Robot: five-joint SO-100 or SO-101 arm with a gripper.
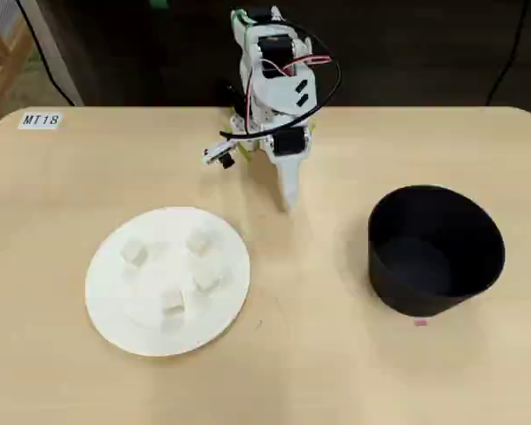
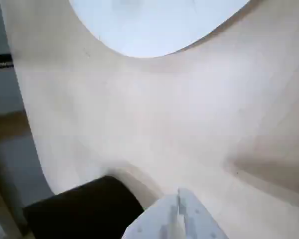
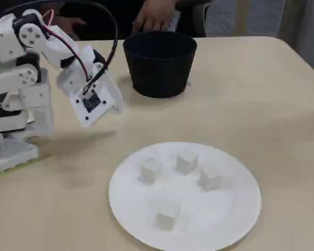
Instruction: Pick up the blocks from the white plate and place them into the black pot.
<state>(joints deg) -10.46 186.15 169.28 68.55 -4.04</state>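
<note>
Since all four blocks lie apart from one another on the plate and the pot looks empty, the first pick is not yet begun. Near its base, the gripper hangs above bare table, jaws closed on nothing. It should open wide, swing over the nearest block, probably the one at the plate's upper right in the overhead view, and descend squarely astride it so neighbours stay undisturbed.
</note>
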